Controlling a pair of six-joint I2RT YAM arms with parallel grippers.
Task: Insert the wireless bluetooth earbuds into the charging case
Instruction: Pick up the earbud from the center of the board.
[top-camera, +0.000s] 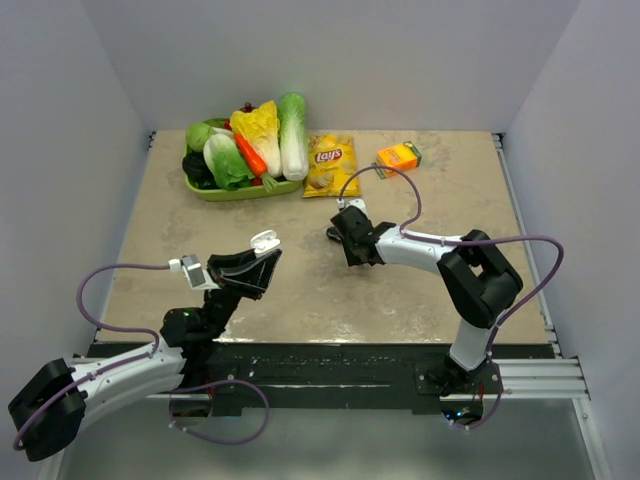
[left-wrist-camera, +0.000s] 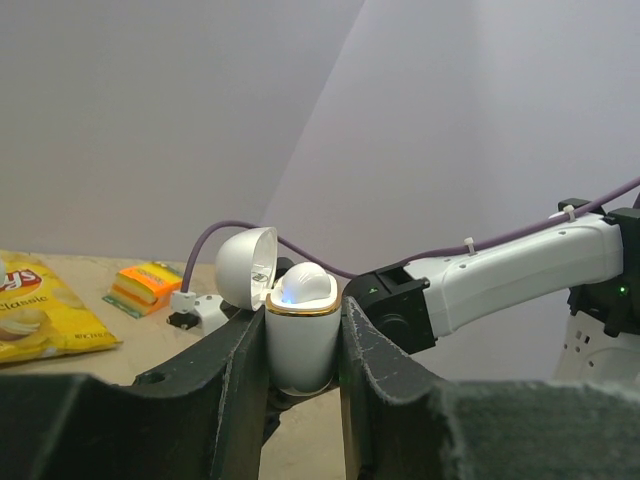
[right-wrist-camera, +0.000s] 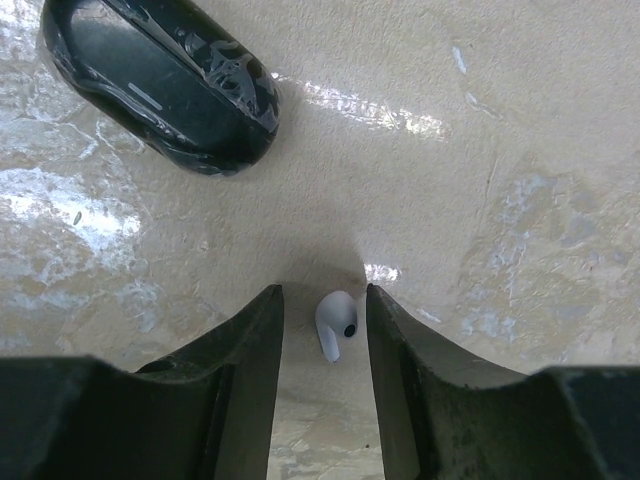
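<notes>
Right jaws flank 1 white earbud (right-wrist-camera: 336, 322) lying on the table (right-wrist-camera: 500, 150)

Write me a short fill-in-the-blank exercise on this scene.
The left gripper clamps the white charging case, whose lid is ___.
The earbud between the fingers of the right gripper is ___ in colour.
Beside the bag of chips lies an ___ box.
Missing: open; white; orange.
</notes>
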